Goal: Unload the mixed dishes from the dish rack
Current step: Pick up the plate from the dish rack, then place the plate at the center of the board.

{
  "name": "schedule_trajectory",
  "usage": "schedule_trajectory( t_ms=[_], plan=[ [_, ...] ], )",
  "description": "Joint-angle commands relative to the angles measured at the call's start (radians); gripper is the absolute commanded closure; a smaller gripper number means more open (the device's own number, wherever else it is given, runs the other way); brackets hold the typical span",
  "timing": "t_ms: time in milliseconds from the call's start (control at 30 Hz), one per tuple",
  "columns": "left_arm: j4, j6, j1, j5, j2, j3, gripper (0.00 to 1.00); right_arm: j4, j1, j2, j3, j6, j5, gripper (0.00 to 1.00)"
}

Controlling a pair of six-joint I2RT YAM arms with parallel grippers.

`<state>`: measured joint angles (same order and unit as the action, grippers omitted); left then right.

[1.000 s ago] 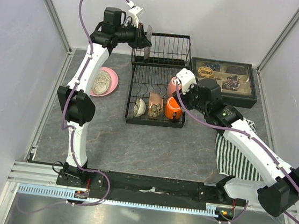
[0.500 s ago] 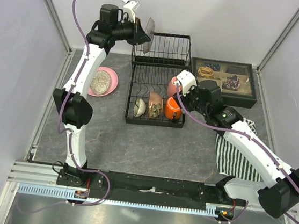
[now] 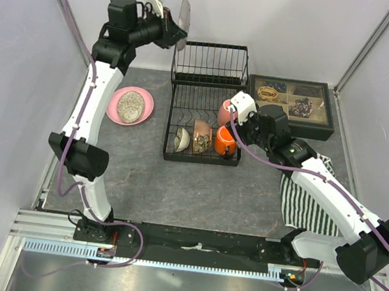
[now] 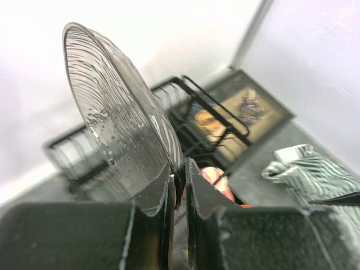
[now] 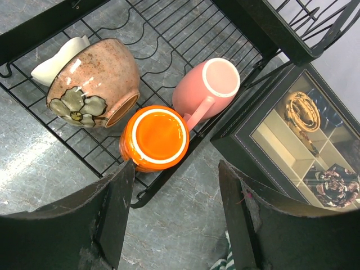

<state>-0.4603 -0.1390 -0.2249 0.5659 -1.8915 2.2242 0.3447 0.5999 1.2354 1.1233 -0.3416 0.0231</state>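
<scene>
My left gripper [image 3: 172, 30] is shut on the rim of a grey ridged plate [image 3: 184, 18] and holds it on edge, high above and left of the dish rack [image 3: 211, 63]. In the left wrist view the plate [image 4: 118, 118] stands in the closed gripper [image 4: 179, 194]. The rack's lower basket holds a small pale bowl [image 3: 182, 140], a brown bowl [image 3: 201, 136], an orange mug [image 3: 224, 140] and a pink mug [image 3: 225, 110]. My right gripper [image 5: 177, 214] is open and empty over the table by the rack's corner, next to the orange mug [image 5: 154, 138] and pink mug [image 5: 205, 87].
A pink plate [image 3: 118, 106] with a speckled plate [image 3: 134, 105] on it lies on the table left of the rack. A dark tray of trinkets [image 3: 292, 104] stands right of the rack. A striped cloth [image 3: 304, 200] lies under my right arm.
My left arm has lifted the grey plate up and to the left, out of the rack's upright section. My right arm has not moved.
</scene>
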Motion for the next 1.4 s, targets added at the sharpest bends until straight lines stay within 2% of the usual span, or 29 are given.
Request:
schedule_trajectory(
  t_ms=[0,167,367,500,700,933,1367],
  plan=[
    [-0.031,0.222,-0.001,-0.159,0.141,-0.02,0.98,-0.036,-0.003,-0.034,-0.003,-0.005,-0.009,0.31],
    [-0.101,0.415,-0.001,-0.378,0.23,-0.116,0.98,-0.041,-0.002,-0.031,-0.002,0.004,-0.022,0.31],
    [-0.117,0.55,-0.001,-0.599,0.351,-0.377,0.99,-0.047,-0.002,-0.025,0.007,0.015,-0.022,0.31],
    [-0.052,0.595,0.001,-0.684,0.397,-0.63,0.98,-0.05,-0.002,-0.019,0.01,0.022,-0.052,0.31],
    [0.051,0.627,0.01,-0.768,0.359,-0.833,0.98,-0.049,-0.002,-0.028,0.004,0.029,-0.058,0.31],
    [0.137,0.661,0.01,-0.811,0.266,-0.925,0.99,-0.05,-0.005,-0.056,-0.023,0.027,-0.049,0.31],
    [0.244,0.723,0.012,-0.903,0.066,-0.925,0.98,-0.05,-0.018,-0.068,-0.045,0.027,-0.057,0.31]
  ],
)
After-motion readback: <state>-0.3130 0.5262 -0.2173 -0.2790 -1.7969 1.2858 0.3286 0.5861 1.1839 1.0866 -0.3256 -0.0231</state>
